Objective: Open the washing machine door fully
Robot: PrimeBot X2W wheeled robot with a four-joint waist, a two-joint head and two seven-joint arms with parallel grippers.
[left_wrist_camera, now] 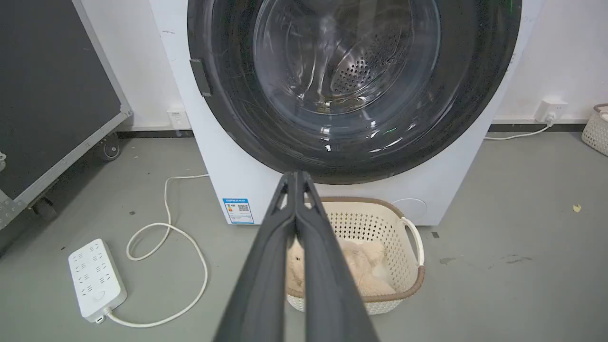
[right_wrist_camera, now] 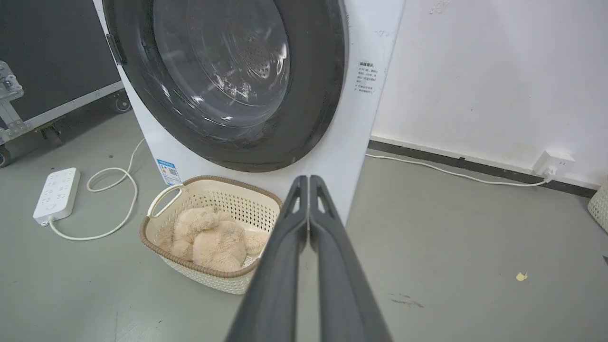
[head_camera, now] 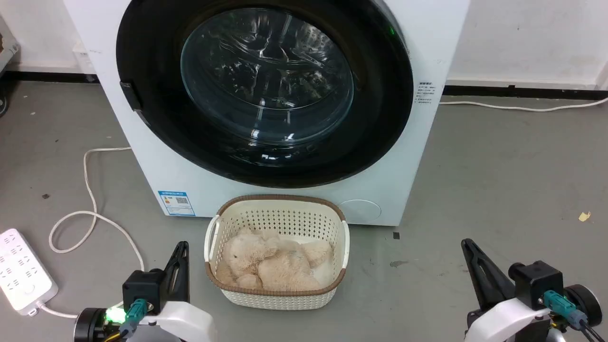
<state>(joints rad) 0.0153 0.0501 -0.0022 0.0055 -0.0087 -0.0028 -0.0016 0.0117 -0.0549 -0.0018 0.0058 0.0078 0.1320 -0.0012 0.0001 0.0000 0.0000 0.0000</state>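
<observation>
Pincers first, folks: our left pincer (left_wrist_camera: 295,176) has its two dark fingers pressed together right to the tips, nothing between them, and our right pincer (right_wrist_camera: 308,178) is the same story, clamped on itself and empty. Both hang low over the grey floor (head_camera: 498,166), well short of the machine, one on each side of the cream basket (head_camera: 280,216).

Now the big player: the washing machine (head_camera: 420,166), a white box dead ahead against the wall. Its door (head_camera: 380,118), that glossy black disc with the bulging glass centre, sits flush on the front, closed, nearly as wide as the machine. Through the glass we make out the perforated steel drum (left_wrist_camera: 354,78). Off to our left stands a black wheeled case (left_wrist_camera: 52,95).

Down in size: the perforated basket, brown-rimmed, sits on the floor just in front of the machine, below the door, with a beige plush toy (head_camera: 270,266) curled inside. At our left a white power strip (head_camera: 21,270) lies on the floor, its cable (head_camera: 90,190) looping back towards the machine.

Smaller again: the round filter cap (head_camera: 360,210) low on the front right, the blue sticker (head_camera: 176,203) low on the left, the little black handle tab (head_camera: 130,95) on the door's left edge, and a yellow scrap (head_camera: 584,216) on the floor far right.
</observation>
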